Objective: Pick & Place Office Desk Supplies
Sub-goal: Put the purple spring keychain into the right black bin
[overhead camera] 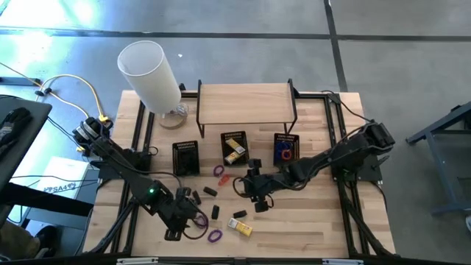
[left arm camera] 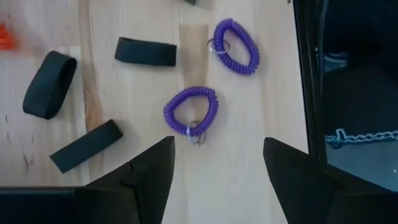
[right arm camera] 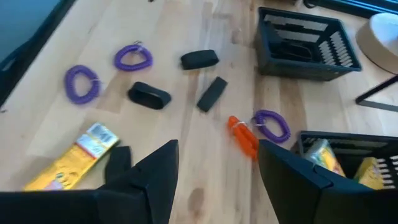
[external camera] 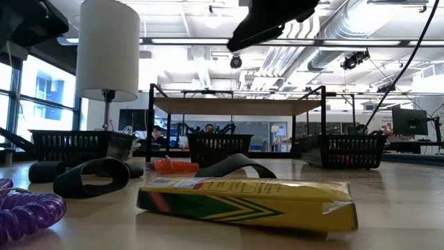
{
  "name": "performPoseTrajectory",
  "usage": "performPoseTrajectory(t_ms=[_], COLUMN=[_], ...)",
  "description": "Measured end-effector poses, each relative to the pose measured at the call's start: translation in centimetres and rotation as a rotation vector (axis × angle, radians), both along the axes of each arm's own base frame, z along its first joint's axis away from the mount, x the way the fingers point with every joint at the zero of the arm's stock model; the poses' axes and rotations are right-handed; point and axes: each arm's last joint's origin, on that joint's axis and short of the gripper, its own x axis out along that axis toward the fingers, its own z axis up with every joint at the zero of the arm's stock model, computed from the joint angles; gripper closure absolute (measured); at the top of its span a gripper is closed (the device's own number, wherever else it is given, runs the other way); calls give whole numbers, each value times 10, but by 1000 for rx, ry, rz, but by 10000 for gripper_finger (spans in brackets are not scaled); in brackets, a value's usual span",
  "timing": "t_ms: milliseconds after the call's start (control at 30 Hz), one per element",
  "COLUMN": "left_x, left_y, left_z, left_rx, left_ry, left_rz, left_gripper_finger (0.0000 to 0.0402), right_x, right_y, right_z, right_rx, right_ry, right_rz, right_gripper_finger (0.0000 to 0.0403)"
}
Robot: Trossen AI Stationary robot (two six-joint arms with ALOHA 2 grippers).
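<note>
The desk supplies lie loose on the wooden table: purple coil loops (left arm camera: 191, 111) (left arm camera: 236, 46), black bands (left arm camera: 50, 84) (left arm camera: 145, 51), an orange coil (right arm camera: 242, 137) and a yellow box (right arm camera: 71, 158). My left gripper (overhead camera: 184, 221) hovers open near the front left. In its wrist view its fingers stand just short of the nearer purple loop, touching nothing. My right gripper (overhead camera: 257, 195) hangs open above the table's middle. It is slanted down over bare wood between the yellow box and the orange coil (overhead camera: 224, 179).
Three black baskets (overhead camera: 185, 157) (overhead camera: 234, 147) (overhead camera: 286, 147) stand in a row in front of a wooden shelf (overhead camera: 246, 103). The middle one holds yellow boxes. A white lamp (overhead camera: 151, 73) stands at the far left. Black frame rails (left arm camera: 311, 81) border the table's sides.
</note>
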Motion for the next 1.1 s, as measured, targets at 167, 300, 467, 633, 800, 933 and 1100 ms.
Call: performPoseTrajectory(t_ms=[167,300,467,633,800,933,1100], left_x=[-3,-5,-3,3,8,12,15], left_y=[-8,-13,-19,-28,-33,-37,-41], left_z=[2,2,-12,-36,-57,-65,-63], left_rx=[-17,-30,196,324,376,403,423], left_ry=[-25,-43,-133,-111,-59,-83,-148], left_rz=[-40,-34,-170,-274,-300,-371,-459], left_gripper_finger=[164,164,164,164,164,164,164], right_x=[-3,-4,-5,-5,-5,-5,-5], right_y=[8,11,14,15,16,16,15], right_z=[0,0,1,0,1,1,1], right_rx=[3,3,12,36,45,46,67], right_ry=[1,1,-7,-5,-7,-10,-8], right_rz=[25,34,38,24,18,18,0], right_gripper_finger=[197,197,197,197,197,197,197])
